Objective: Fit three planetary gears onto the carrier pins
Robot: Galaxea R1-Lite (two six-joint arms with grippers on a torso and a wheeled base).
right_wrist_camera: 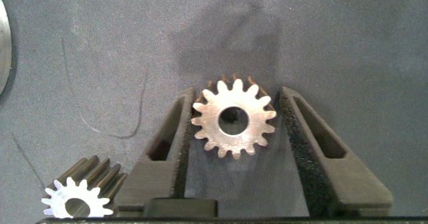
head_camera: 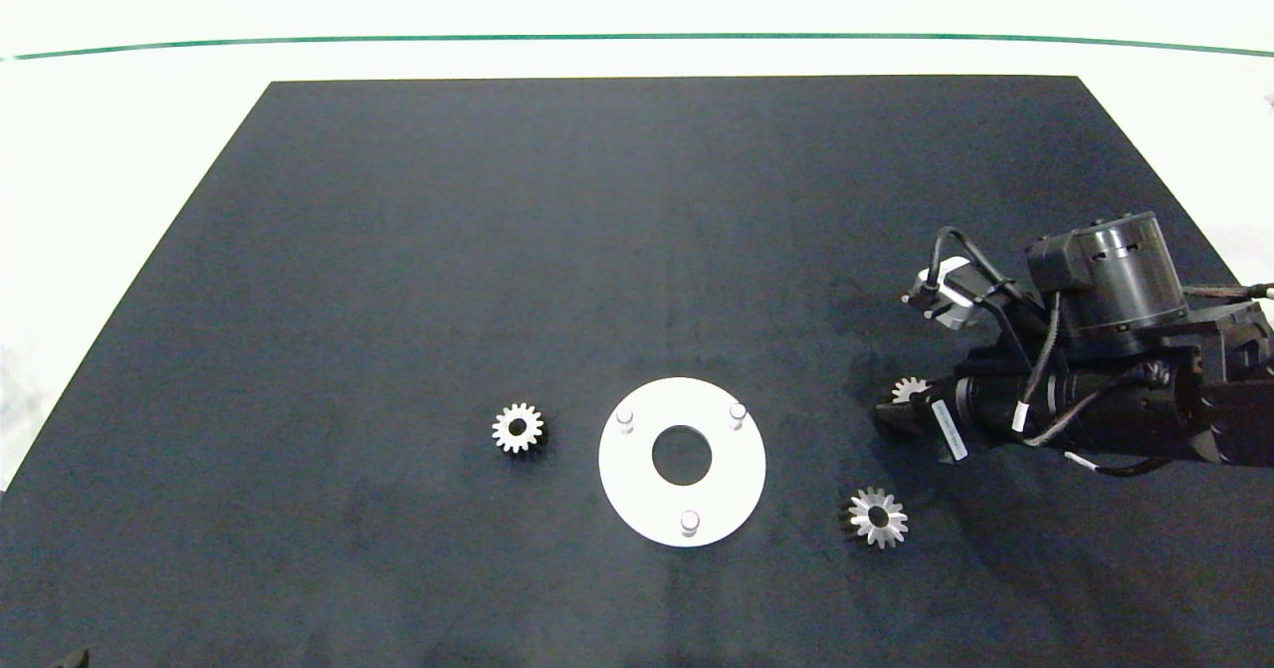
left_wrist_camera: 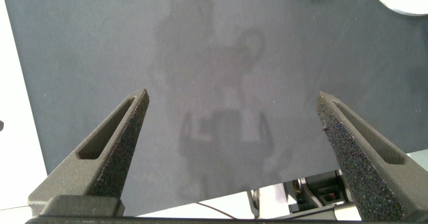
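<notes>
Black matting (head_camera: 398, 250) covers a white table (head_camera: 119, 150), where a white disc (head_camera: 637, 494) with three bare pins (head_camera: 625, 418) lies near the front centre. To the disc's right, the right gripper (right_wrist_camera: 234, 124) is low over the mat, its two grey fingers (right_wrist_camera: 304, 144) closed against the teeth of a small silvery gear (right_wrist_camera: 234, 117), one pad on each side, the bore facing up. In the head view only a few teeth of that gear show past the dark arm (head_camera: 1095, 399), which reaches in from the right edge, its wrist motor uppermost. A second gear (head_camera: 878, 517) lies on the mat just in front of the gripper, right of the disc. A third gear (head_camera: 518, 427) lies left of the disc. The left gripper (left_wrist_camera: 234, 124) hangs above bare mat near the mat's front-left corner, fingers (left_wrist_camera: 117, 137) spread wide and holding nothing.
</notes>
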